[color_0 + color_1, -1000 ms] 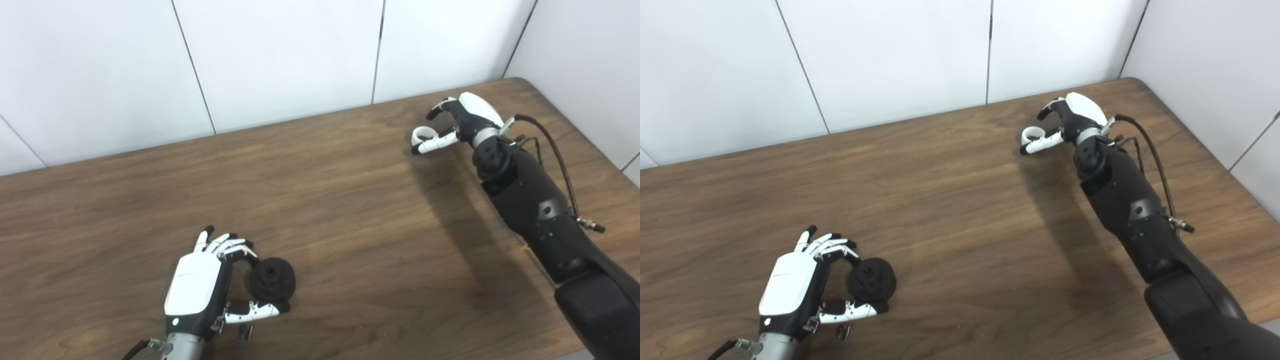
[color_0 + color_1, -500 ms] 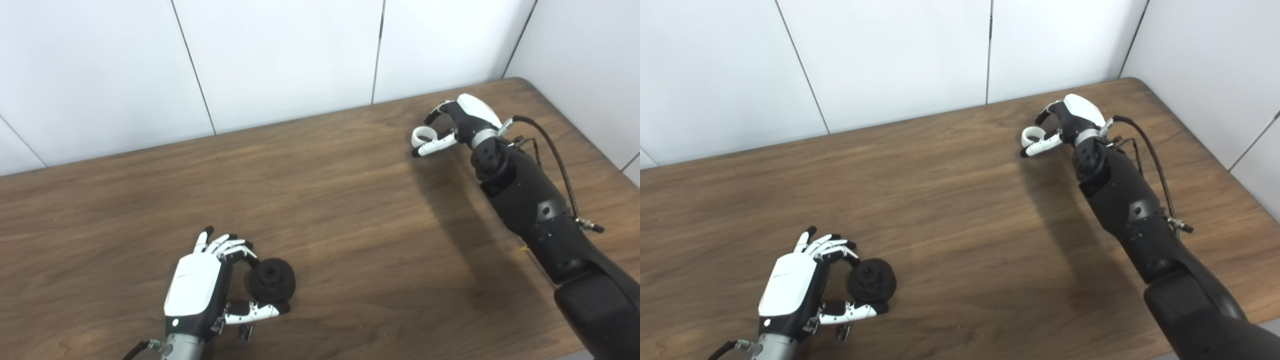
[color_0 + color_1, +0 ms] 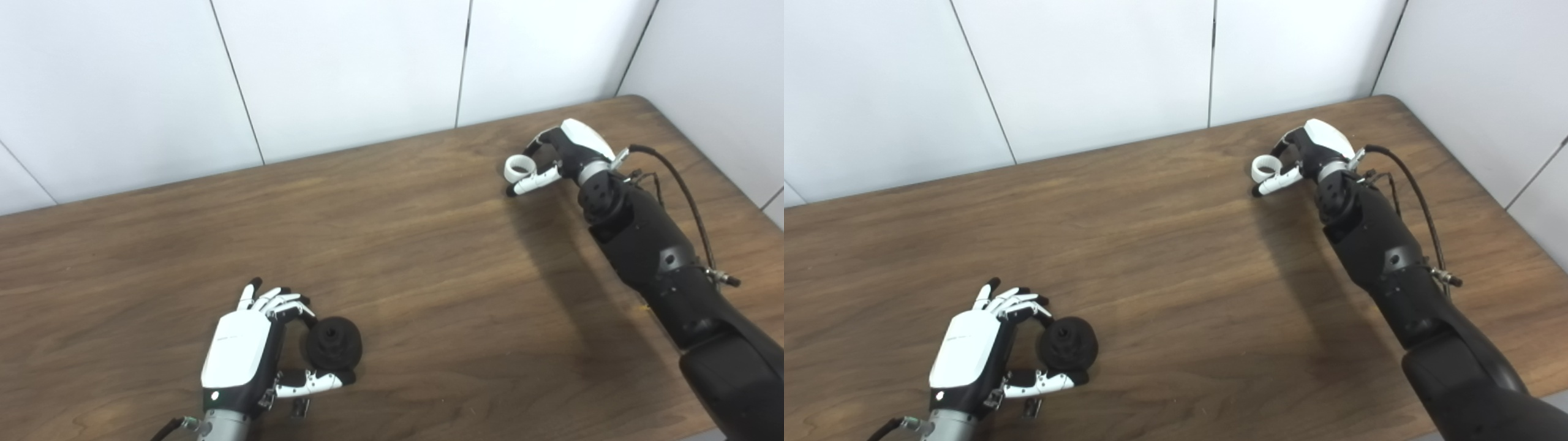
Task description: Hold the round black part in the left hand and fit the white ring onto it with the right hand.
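**Black part in the left hand, white ring in the right, far apart**

The left hand (image 3: 242, 358) sits low at the near left of the wooden counter (image 3: 416, 275), white back plate turned up. Its fingers (image 3: 283, 302) curl over the far side of the round black part (image 3: 334, 345) and its thumb (image 3: 312, 383) reaches under the near side, so the hand is clasped around the part. The part shows a round face with a small hole at its centre, and it lies at counter level; whether it rests on the wood or is raised just clear cannot be told.

Across the counter, near the far right corner, the right hand (image 3: 1311, 150) is pinched on the white ring (image 3: 1263, 166). The ring stands out to the left of the hand, its opening facing up, with the thumb (image 3: 1277, 181) stretched along just below it. The hand's shadow falls on the wood beneath.

Ring and black part are well apart, at opposite ends of the counter. White wall panels (image 3: 343, 67) stand behind.
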